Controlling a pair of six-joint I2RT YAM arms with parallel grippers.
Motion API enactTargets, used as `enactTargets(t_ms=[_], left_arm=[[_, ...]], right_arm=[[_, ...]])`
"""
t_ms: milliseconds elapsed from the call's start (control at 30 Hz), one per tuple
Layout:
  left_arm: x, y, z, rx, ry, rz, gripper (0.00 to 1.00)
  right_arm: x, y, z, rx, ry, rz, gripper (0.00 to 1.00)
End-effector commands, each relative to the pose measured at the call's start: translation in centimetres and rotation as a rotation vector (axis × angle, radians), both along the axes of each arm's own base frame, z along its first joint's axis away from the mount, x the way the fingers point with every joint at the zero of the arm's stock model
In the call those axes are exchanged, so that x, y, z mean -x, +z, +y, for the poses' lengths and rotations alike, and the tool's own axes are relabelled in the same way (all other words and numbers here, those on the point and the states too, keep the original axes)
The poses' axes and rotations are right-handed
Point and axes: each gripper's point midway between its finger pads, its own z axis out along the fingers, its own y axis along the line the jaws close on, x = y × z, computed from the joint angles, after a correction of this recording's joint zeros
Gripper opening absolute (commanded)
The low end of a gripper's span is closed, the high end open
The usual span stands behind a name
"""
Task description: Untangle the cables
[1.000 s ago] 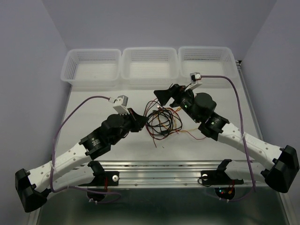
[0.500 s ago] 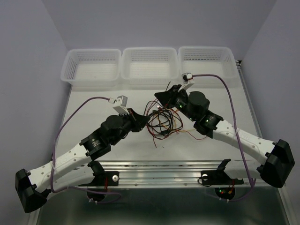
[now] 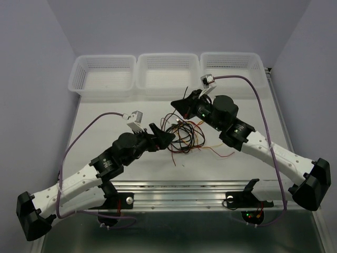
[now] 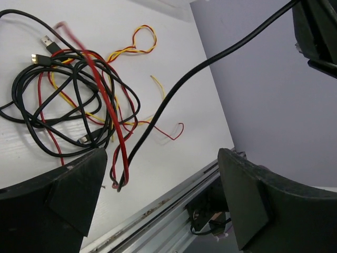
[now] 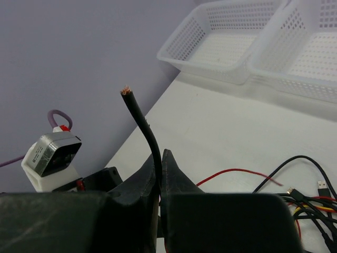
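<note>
The black cable [image 5: 143, 124] is pinched just below its cut end between the pressed-together fingers of the right gripper [image 5: 160, 158]. The left gripper [image 4: 160, 179] is seen with its jaws spread wide and nothing between them, just beside the tangle of cables [image 3: 183, 138] lying at the middle of the table [image 3: 105, 121]. The held strand runs down toward the loops, where a red cable [image 4: 108, 105] and a yellow cable [image 4: 138, 45] are wound in with it. A slow, steady draw away from the knot is judged best. The pile would probably be dragged along unless it is pinned by the left gripper, and the loops could be tightened by a jerk.
</note>
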Motion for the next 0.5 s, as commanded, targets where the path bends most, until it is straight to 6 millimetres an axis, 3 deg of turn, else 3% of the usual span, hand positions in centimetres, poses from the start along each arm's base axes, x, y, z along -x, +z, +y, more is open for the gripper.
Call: enactTargets(t_ms=[0, 200, 467], left_arm=[[0.6, 1.9, 0.1, 0.072, -0.019, -0.053, 0.99], [0.8, 1.9, 1.5, 0.078, 0.02, -0.043, 0.99], [1.0, -1.6, 3.1, 0.076, 0.127, 0.139, 0.99]], right_arm=[[0.9, 0.3, 0.3, 0.069, 0.06, -0.022, 0.01], [2.0, -0.3, -0.7, 0.101, 0.07, -0.018, 0.01], [2.9, 0.3, -1.6, 0.118, 0.078, -0.035, 0.01]])
